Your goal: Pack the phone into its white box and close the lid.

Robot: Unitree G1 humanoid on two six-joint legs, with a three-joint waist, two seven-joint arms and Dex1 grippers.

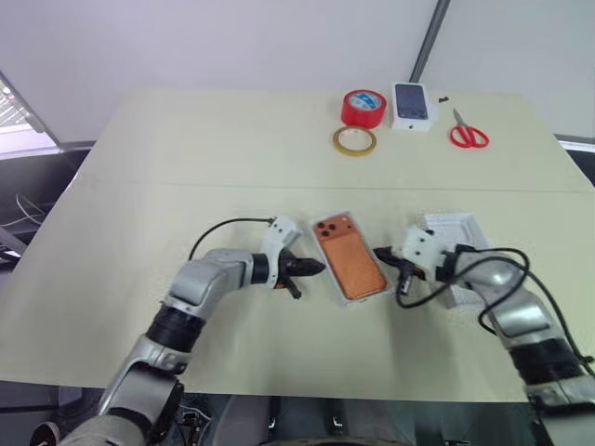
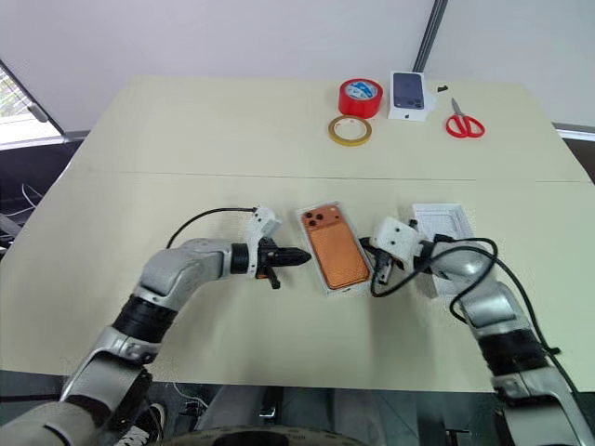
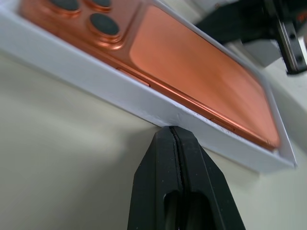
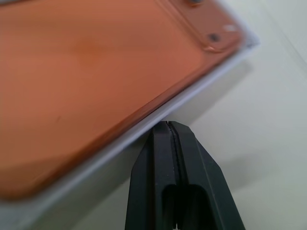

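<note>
Phone (image 1: 350, 256) seated back-up in white box (image 1: 327, 276), near middle of tabletop (image 1: 186, 158), toward front edge. Left gripper (image 1: 316, 268) fully closed, empty, tips at box's left long wall. Right gripper (image 1: 382, 253) fully closed, empty, tips at box's right long wall. Lid (image 1: 460, 230) just right of box, behind right arm, not yet fitted. Tape rolls, scissors, small printed box along far edge.

Left end effector (image 3: 171, 130), right end effector (image 4: 169, 125) both closed.
</note>
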